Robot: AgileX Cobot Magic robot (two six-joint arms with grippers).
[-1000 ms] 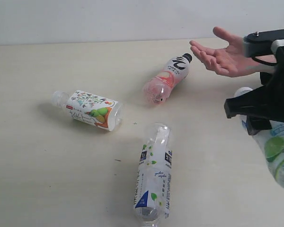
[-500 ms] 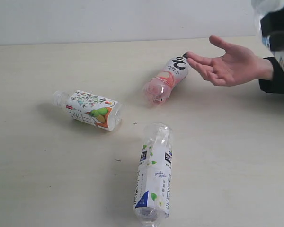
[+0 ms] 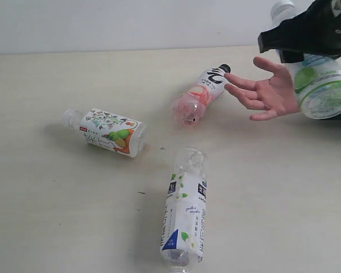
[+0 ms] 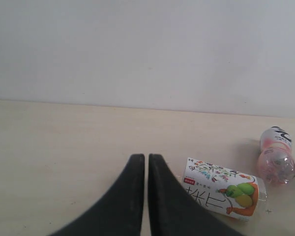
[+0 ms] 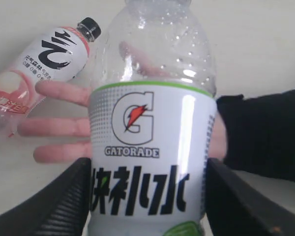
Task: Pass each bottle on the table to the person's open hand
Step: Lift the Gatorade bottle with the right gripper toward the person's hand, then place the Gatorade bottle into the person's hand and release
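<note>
My right gripper (image 5: 148, 189) is shut on the lime-green-label bottle (image 3: 318, 85), holding it in the air just over the person's open hand (image 3: 270, 91) at the table's far right; the hand (image 5: 64, 128) shows through and beside that bottle (image 5: 150, 142). The pink-peach bottle (image 3: 202, 94) lies just left of the fingertips, and it shows as well in the right wrist view (image 5: 37, 69). The fruit-and-flower bottle (image 3: 108, 132) lies at mid-left. The white leafy bottle (image 3: 184, 210) lies near the front. My left gripper (image 4: 146, 162) is shut and empty, held up above the table.
The beige table (image 3: 57, 216) ends at a pale wall (image 3: 131, 23) along the back. The person's black sleeve (image 5: 265, 132) comes in from the right edge. The pink-peach bottle (image 4: 276, 157) also shows far off in the left wrist view.
My right gripper has carried the lime-green-label bottle from low near the right edge up and over the hand. The hand has shifted slightly. The three lying bottles have not moved.
</note>
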